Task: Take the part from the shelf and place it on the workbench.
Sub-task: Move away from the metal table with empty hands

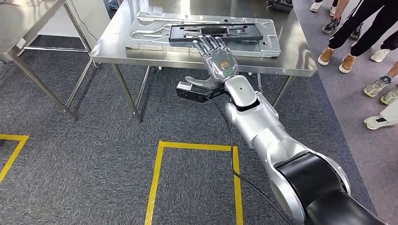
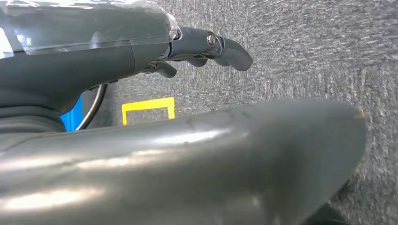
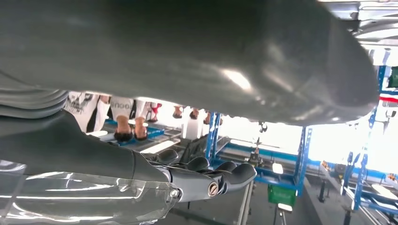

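1. While the right arm reaches forward, the right hand hovers at the near edge of the bench, fingers spread flat and holding nothing.
2. Part: a large grey metal panel with a black insert, lying flat on the bench; the fingertips overlap its near edge.
3. Left hand: fingers loosely curled above grey carpet, holding nothing.
4. People's legs and shoes stand beside the bench.

brushed steel workbench, matt grey metal part, rough carpet
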`<state>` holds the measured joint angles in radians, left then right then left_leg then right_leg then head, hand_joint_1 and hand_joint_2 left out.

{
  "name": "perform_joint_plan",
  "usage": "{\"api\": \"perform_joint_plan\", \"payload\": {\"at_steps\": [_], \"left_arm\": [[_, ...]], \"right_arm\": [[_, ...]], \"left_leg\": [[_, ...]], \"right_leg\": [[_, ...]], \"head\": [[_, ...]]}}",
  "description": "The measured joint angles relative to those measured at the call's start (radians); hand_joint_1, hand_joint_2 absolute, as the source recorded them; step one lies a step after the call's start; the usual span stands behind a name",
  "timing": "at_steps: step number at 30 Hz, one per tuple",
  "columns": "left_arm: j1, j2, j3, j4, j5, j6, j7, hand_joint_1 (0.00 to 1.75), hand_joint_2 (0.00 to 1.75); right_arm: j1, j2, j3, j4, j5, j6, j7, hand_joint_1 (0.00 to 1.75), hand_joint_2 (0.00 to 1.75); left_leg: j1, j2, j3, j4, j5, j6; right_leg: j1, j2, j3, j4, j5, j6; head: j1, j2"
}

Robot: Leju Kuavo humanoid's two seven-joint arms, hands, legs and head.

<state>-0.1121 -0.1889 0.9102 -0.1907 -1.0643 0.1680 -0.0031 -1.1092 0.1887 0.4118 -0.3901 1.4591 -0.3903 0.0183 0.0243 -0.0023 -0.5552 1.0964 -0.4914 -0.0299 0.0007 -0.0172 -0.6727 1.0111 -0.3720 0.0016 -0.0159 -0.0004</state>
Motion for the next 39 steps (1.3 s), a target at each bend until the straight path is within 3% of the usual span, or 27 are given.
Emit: {"api": "perform_joint_plan", "payload": {"at_steps": [2,4,5,6,8,9,10,11,13,15,16,17,19,20,22,24,25,26,30,36,37,39], "left_arm": [[-0.001,0.000,0.000,0.000,0.000,0.001,-0.001,0.00,0.00],[0.002,0.000,0.001,0.000,0.000,0.001,-0.002,0.00,0.00],[0.002,0.000,0.001,0.000,0.000,0.001,-0.003,0.00,0.00],[0.003,0.001,0.002,0.000,0.000,0.002,-0.003,0.00,0.00],[0.003,0.001,0.002,0.000,0.001,0.003,-0.005,0.00,0.00],[0.003,0.002,0.003,0.000,0.001,0.003,-0.006,0.00,0.00],[0.003,0.002,0.004,0.000,0.002,0.003,-0.006,0.00,0.00],[0.003,0.002,0.004,0.000,0.002,0.003,-0.007,0.00,0.00],[0.003,0.002,0.005,0.000,0.003,0.003,-0.008,0.00,0.00],[0.004,0.001,0.005,0.000,0.003,0.004,-0.009,0.00,0.00],[0.005,0.001,0.006,0.000,0.003,0.005,-0.010,0.00,0.00],[0.005,0.001,0.006,0.000,0.003,0.006,-0.011,0.00,0.00],[0.006,0.001,0.006,0.000,0.002,0.009,-0.014,0.00,0.00],[0.008,0.002,0.007,0.000,0.001,0.011,-0.015,0.00,0.00],[0.012,0.003,0.007,0.000,0.000,0.013,-0.016,0.00,0.00],[0.016,0.004,0.007,0.000,0.000,0.013,-0.016,0.00,0.00],[0.017,0.004,0.008,0.000,0.000,0.013,-0.016,0.00,0.00],[0.018,0.005,0.008,0.000,0.000,0.013,-0.016,0.00,0.00],[0.019,0.006,0.008,0.000,0.000,0.013,-0.016,0.00,0.00],[0.019,0.006,0.008,0.000,0.000,0.013,-0.016,0.00,0.00],[0.019,0.006,0.008,0.000,0.000,0.013,-0.016,0.00,0.00],[0.019,0.007,0.009,0.000,0.000,0.014,-0.016,0.00,0.00]], "right_arm": [[0.000,0.000,0.000,-0.001,0.000,-0.001,0.000,0.00,0.00],[0.001,0.000,0.000,0.002,0.001,0.000,0.000,0.00,0.00],[0.002,0.000,0.000,0.004,0.001,0.000,0.000,0.00,0.00],[0.001,-0.001,0.000,0.005,0.001,0.000,-0.001,0.00,0.00],[0.002,-0.001,0.000,0.006,0.002,0.000,-0.001,0.00,0.00],[0.003,-0.001,0.000,0.007,0.003,0.000,-0.001,0.00,0.00],[0.004,-0.001,0.000,0.008,0.004,0.000,-0.001,0.00,0.00],[0.005,-0.001,0.000,0.010,0.004,0.000,-0.002,0.00,0.00],[0.005,0.000,0.000,0.011,0.005,0.000,-0.002,0.00,0.00],[0.001,0.003,0.000,0.009,0.006,-0.001,-0.002,0.00,0.00],[-0.003,0.005,0.000,0.007,0.006,-0.001,-0.003,0.00,0.00],[-0.005,0.008,0.000,0.006,0.006,-0.001,-0.003,0.00,0.00],[-0.006,0.010,0.000,0.006,0.006,0.000,-0.003,0.00,0.00],[-0.005,0.011,0.000,0.006,0.005,0.001,-0.003,0.00,0.00],[-0.005,0.013,-0.001,0.007,0.005,0.002,-0.003,0.00,0.00],[-0.003,0.014,-0.001,0.008,0.004,0.003,-0.003,0.00,0.00],[-0.001,0.015,-0.001,0.008,0.004,0.003,-0.003,0.00,0.00],[0.002,0.015,-0.001,0.009,0.004,0.003,-0.003,0.00,0.00],[0.006,0.015,-0.001,0.010,0.004,0.004,-0.003,0.00,0.00],[0.006,0.015,-0.001,0.010,0.004,0.004,-0.003,0.00,0.00],[0.006,0.015,-0.001,0.010,0.004,0.004,-0.003,0.00,0.00],[0.004,0.014,-0.001,0.010,0.004,0.004,-0.003,0.00,0.00]], "left_leg": [[-0.006,-0.002,0.036,-0.069,-0.033,0.020],[-0.006,0.001,0.022,-0.074,-0.016,0.043],[-0.005,0.003,0.013,-0.076,-0.002,0.052],[-0.003,0.006,0.001,-0.078,0.012,0.059],[-0.004,0.007,-0.031,-0.078,0.039,0.065],[-0.004,0.007,-0.049,-0.078,0.052,0.065],[-0.004,0.007,-0.065,-0.077,0.064,0.064],[-0.004,0.007,-0.082,-0.077,0.077,0.063],[-0.005,0.006,-0.109,-0.076,0.101,0.059],[-0.007,0.005,-0.127,-0.076,0.121,0.051],[-0.007,0.006,-0.131,-0.079,0.132,0.046],[-0.006,0.007,-0.133,-0.083,0.142,0.039],[-0.005,0.007,-0.136,-0.095,0.158,0.027],[-0.005,0.007,-0.141,-0.087,0.146,0.022],[-0.005,0.005,-0.169,-0.011,0.070,0.019],[-0.006,0.005,-0.207,0.128,-0.016,0.015],[-0.005,0.005,-0.217,0.185,-0.034,0.013],[-0.005,0.005,-0.212,0.210,-0.029,0.011],[-0.005,0.006,-0.136,0.138,0.028,0.010],[-0.005,0.006,-0.132,0.132,0.029,0.010],[-0.004,0.006,-0.117,0.111,0.032,0.011],[-0.005,0.005,-0.053,0.021,0.026,0.014]], "right_leg": [[0.002,0.000,-0.014,0.008,0.016,0.012],[-0.001,0.002,-0.020,0.007,0.024,0.024],[-0.004,0.005,-0.028,0.022,0.001,0.030],[-0.006,0.008,-0.041,0.056,-0.040,0.035],[-0.008,0.012,-0.074,0.181,-0.147,0.043],[-0.009,0.012,-0.085,0.245,-0.179,0.046],[-0.010,0.012,-0.086,0.289,-0.187,0.047],[-0.010,0.012,-0.069,0.301,-0.172,0.046],[-0.008,0.014,0.016,0.222,-0.125,0.036],[-0.002,0.016,0.136,0.068,-0.132,0.020],[0.002,0.016,0.175,0.010,-0.146,0.013],[0.005,0.016,0.194,-0.025,-0.155,0.009],[0.006,0.013,0.188,-0.043,-0.140,-0.002],[0.004,0.010,0.183,-0.048,-0.128,-0.010],[-0.001,0.006,0.164,-0.055,-0.103,-0.022],[0.001,0.007,0.137,-0.052,-0.083,-0.026],[0.002,0.007,0.124,-0.048,-0.075,-0.026],[0.002,0.006,0.109,-0.043,-0.068,-0.024],[0.002,0.006,0.078,-0.029,-0.057,-0.019],[0.002,0.006,0.078,-0.028,-0.057,-0.018],[0.002,0.006,0.076,-0.026,-0.057,-0.018],[0.003,0.005,0.065,-0.015,-0.056,-0.014]], "head": [[0.000,0.000],[0.000,0.000],[0.000,0.000],[0.000,0.000],[0.000,0.000],[0.000,0.000],[0.000,0.000],[0.000,0.000],[0.000,0.000],[0.000,0.000],[0.000,0.000],[0.000,0.000],[0.000,0.000],[0.000,0.000],[0.000,0.000],[0.000,0.000],[0.000,0.000],[0.000,0.000],[0.000,0.000],[0.000,0.000],[0.000,0.000],[0.000,0.000]]}}
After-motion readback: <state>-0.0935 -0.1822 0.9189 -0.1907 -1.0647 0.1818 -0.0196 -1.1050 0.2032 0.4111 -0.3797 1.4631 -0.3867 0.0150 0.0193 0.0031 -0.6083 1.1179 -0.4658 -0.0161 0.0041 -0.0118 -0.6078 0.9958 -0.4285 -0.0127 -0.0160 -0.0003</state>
